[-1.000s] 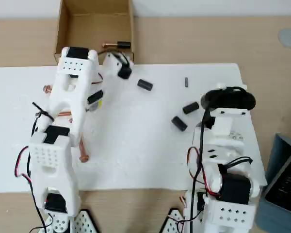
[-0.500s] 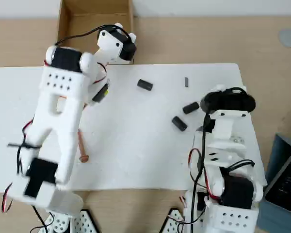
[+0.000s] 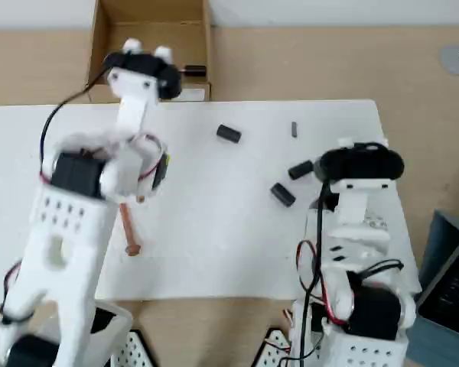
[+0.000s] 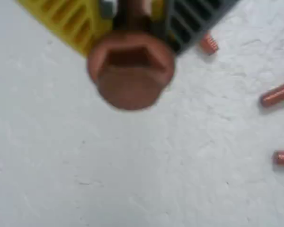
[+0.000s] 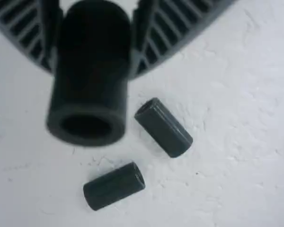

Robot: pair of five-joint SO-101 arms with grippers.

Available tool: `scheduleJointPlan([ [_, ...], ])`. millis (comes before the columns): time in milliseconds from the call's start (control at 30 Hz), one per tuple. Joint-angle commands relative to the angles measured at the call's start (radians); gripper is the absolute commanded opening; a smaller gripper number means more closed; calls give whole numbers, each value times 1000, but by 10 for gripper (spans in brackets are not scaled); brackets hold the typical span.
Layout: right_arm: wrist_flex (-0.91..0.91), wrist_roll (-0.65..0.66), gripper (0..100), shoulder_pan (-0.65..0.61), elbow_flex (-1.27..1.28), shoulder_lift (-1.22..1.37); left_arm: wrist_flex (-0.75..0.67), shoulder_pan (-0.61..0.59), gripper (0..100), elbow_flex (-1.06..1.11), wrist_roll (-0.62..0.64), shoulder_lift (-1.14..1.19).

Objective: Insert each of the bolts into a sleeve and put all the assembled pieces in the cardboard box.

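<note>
My left gripper (image 4: pixel 132 16), with one yellow finger (image 4: pixel 71 23) and one black, is shut on a copper bolt (image 4: pixel 131 71) whose head faces the camera above the white mat. In the high view the yellow finger (image 3: pixel 163 163) shows under the left arm. My right gripper (image 5: pixel 92 40) is shut on a black sleeve (image 5: pixel 87 99), its open end towards the camera. Two more sleeves (image 5: pixel 163 126) (image 5: pixel 114 185) lie on the mat just beyond it. A third loose sleeve (image 3: pixel 229 134) lies mid-mat. One bolt (image 3: pixel 128 229) lies on the mat's left side.
The cardboard box (image 3: pixel 99 46) stands at the back left, with a dark sleeve end (image 3: pixel 193 70) inside beside the left arm's elbow (image 3: pixel 141 73). Further bolts (image 4: pixel 277 94) lie on the mat (image 3: pixel 214 245). A small dark pin (image 3: pixel 294 128) lies at the back right.
The left arm has swung and lifted, its elbow moving left along the box's front edge. The right arm has stayed in place.
</note>
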Motion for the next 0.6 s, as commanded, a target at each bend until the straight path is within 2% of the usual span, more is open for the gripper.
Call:
scheduleJointPlan([
  [0,-23,8,9,-24,38,-79,-141,5,2,229,63,-237],
  [167,-26,0,9,-70,124,-191,-290,-2,2,516,133,-529],
  [367,-75,2,9,-128,205,-289,-381,-2,2,792,216,-842],
  [567,-152,0,9,-275,321,-380,-437,8,2,973,292,-1145],
])
